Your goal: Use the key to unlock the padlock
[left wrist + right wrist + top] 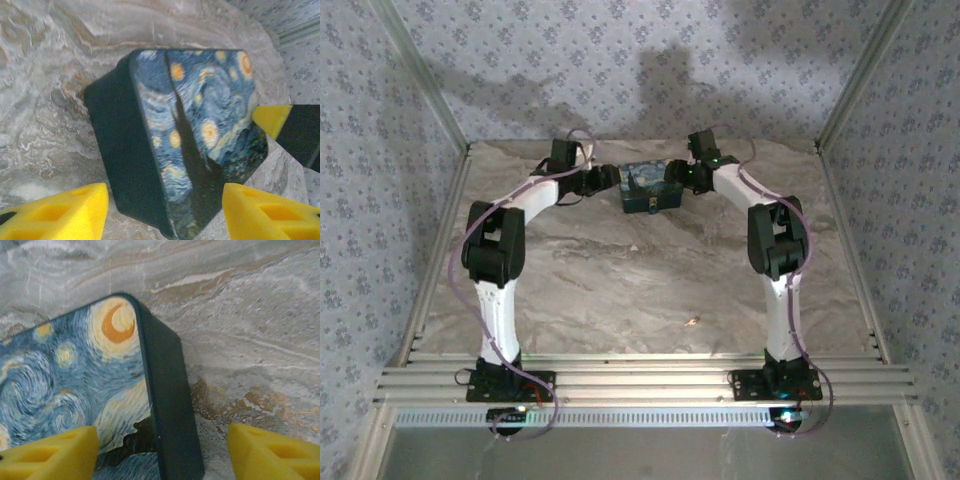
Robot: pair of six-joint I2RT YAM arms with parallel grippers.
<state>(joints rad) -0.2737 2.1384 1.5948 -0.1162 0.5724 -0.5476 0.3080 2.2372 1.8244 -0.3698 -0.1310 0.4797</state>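
Observation:
The blue starry-night painted box [648,183] sits at the far middle of the table, with both arms reaching in to it. A tiny dark padlock [652,208] sticks out from the box's near edge. My left gripper [165,215] is open, its yellow fingers [55,212] straddling a corner of the box [200,130] without touching it. My right gripper [160,455] is open too. It straddles the box's dark side wall [170,405], one finger [47,455] over the painted lid and the other over bare table. A small brassy speck [695,321] lies near the table's front edge, too small to tell whether it is the key.
The marbled tabletop [620,280] is walled by patterned panels on the left, back and right. The right gripper's yellow fingertip [272,120] shows at the box's far corner in the left wrist view. A slatted metal rail [640,380] carries both arm bases.

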